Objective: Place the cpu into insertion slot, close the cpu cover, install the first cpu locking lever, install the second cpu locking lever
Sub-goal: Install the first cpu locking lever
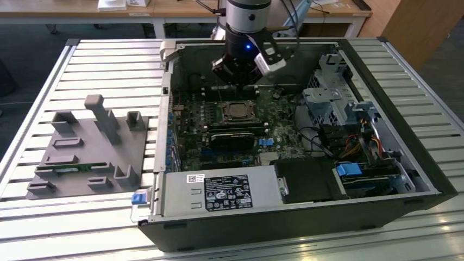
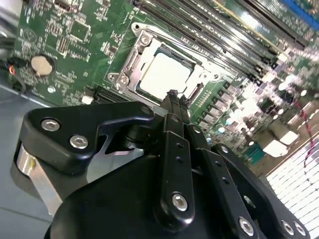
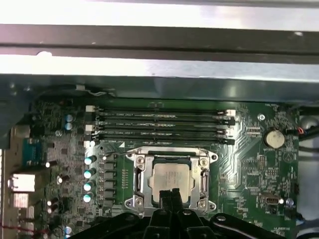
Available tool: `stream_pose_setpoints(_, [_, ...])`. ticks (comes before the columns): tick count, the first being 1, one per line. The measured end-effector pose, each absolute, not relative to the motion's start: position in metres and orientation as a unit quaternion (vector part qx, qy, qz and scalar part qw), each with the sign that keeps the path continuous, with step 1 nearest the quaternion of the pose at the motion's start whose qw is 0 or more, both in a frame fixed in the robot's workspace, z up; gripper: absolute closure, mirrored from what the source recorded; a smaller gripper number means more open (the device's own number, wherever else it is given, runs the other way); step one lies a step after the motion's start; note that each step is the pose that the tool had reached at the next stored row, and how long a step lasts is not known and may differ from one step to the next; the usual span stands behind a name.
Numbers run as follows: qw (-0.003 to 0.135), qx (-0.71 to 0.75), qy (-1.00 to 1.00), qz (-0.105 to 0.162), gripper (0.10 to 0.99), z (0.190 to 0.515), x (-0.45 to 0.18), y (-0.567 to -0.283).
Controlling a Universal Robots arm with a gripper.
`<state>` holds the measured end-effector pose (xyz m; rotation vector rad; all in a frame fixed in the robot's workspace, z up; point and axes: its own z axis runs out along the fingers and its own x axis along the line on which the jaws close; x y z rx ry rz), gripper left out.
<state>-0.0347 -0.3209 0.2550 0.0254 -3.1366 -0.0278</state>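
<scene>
so the cpu [image 3: 172, 180] is sitting flat in the insertion slot [image 1: 223, 111], silvery top facing up. it's square, so no real long axis, and its edges run parallel to the memory strips. the cpu cover [image 3: 169, 155] looks to be lying flat around it like a frame, can't make out the levers tbh

counts: one cpu, one slot, one cover, four long black memory strips [image 3: 164, 127] stacked just beside the socket in the first wrist view, plus one coin battery [image 3: 273, 138] off to the side

the gripper [image 3: 170, 195] has its fingers pinched together with nothing between them, hanging right over the socket, and the tips cover a bit of the cpu's near edge in both wrist views

in the exterior view the open computer case [image 1: 377, 179] lies on a slatted table [image 1: 108, 65], and a grey fixture [image 1: 87, 155] sits on the exterior view's left
</scene>
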Motion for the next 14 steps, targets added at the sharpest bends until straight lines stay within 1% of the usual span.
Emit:
stream_pose_setpoints(7, [0.003,0.056,-0.998,-0.009,0.98,0.255,-0.035,-0.321])
stream_pose_setpoints(14, [0.0,0.058,-0.998,-0.009,0.98,0.255,-0.053,-0.321])
